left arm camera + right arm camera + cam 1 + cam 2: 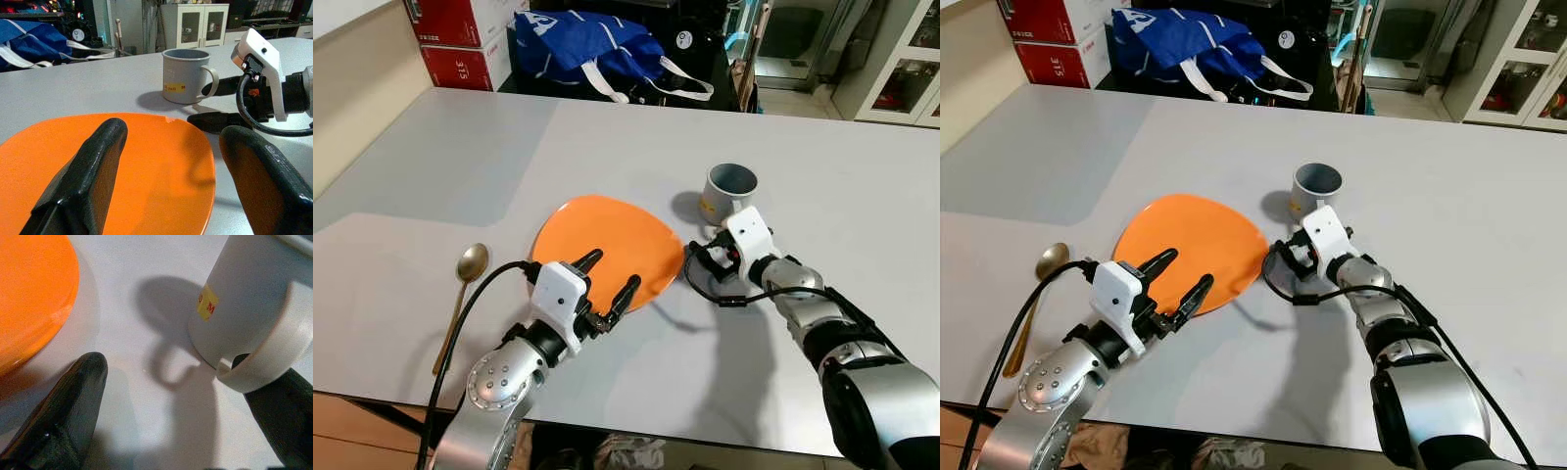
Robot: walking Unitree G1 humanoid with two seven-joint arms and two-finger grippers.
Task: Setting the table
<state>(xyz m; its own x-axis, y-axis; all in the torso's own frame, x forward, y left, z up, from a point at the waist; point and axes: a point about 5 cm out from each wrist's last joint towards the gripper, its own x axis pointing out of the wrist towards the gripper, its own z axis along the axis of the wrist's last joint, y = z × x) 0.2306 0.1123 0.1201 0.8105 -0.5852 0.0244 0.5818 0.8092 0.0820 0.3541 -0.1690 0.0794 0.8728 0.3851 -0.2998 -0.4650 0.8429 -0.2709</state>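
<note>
Both arms are reaching forward over the table [431, 147]. Left gripper [605, 280] is hovering, fingers spread, over the orange plate [607, 240]; right gripper [171, 406], fingers apart, is sitting by the grey mug [729, 191], one finger at its handle.

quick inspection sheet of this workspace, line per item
surface: pale grey table, bare around the setting
job's things: orange plate flat near the front; grey mug upright to its right, apart from it, handle toward the robot; gold spoon lying left of the plate
clutter: nothing seen on the table
grippers: left claw open, fingers over the plate's near edge; right claw open, low at the mug's handle, one finger under the handle
cables: black cable along the left arm; black loop at the right wrist
surroundings: blue bag and red boxes beyond the far edge; cabinets far right
</note>
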